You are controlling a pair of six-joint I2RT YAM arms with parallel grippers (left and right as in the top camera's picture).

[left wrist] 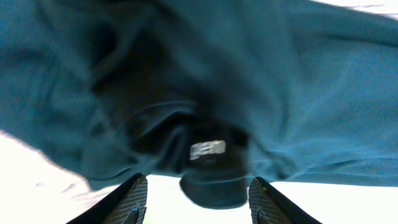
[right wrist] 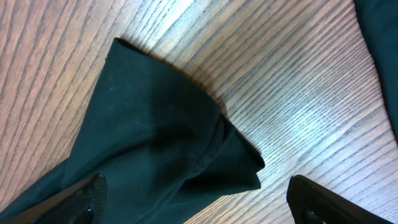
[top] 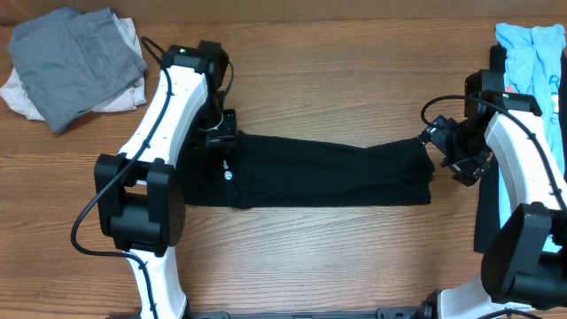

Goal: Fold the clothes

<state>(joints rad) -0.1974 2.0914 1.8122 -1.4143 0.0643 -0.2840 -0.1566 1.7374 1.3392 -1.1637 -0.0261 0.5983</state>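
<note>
The black T-shirt [top: 328, 177] lies folded into a long strip across the middle of the table. My left gripper [top: 219, 135] hangs over its left end, at the collar with the label [left wrist: 207, 149]; its fingers [left wrist: 198, 200] are open and hold nothing. My right gripper [top: 440, 151] is at the shirt's right end, open, its fingers [right wrist: 198, 200] spread either side of the folded corner [right wrist: 186, 155]. A light-blue shirt [top: 534, 55] lies at the far right. A grey piece [top: 75, 53] lies on a white piece [top: 27, 96] at the far left.
A dark cloth [top: 485, 213] lies along the table's right edge under the right arm; it also shows in the right wrist view [right wrist: 380, 37]. Bare wooden tabletop [top: 337, 80] shows behind and in front of the black shirt.
</note>
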